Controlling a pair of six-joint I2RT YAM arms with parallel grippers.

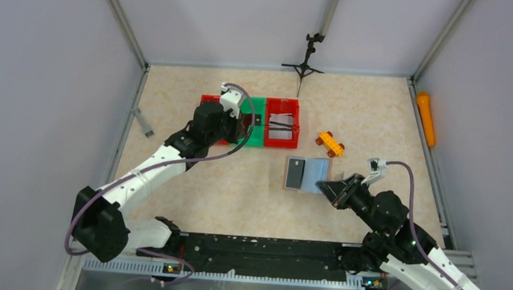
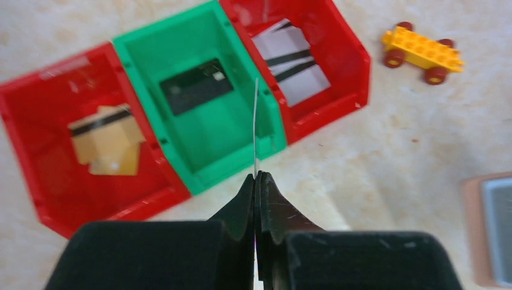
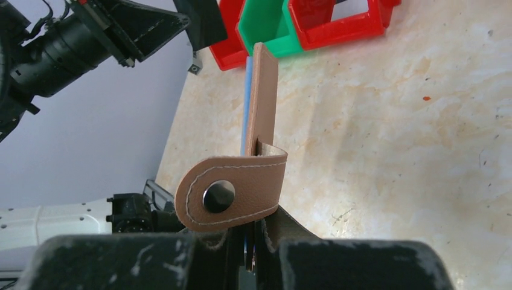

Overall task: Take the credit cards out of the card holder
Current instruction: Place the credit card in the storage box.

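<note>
The left tool (image 2: 256, 179) pinches a credit card (image 2: 256, 121) edge-on above the wall between the green bin (image 2: 199, 163) and a red bin (image 2: 350, 66) (too near the divider, I judge). Shift it squarely over one bin before letting go. The right tool (image 3: 253, 235) clamps the open card holder (image 3: 264, 90) by its strap end, raised over the worktop (image 3: 392, 151), with a black card (image 1: 295, 174) inside.

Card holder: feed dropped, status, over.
Left gripper shut on thin card above green plastic bin. Right gripper shut on tan leather card holder. Path clear.
</note>
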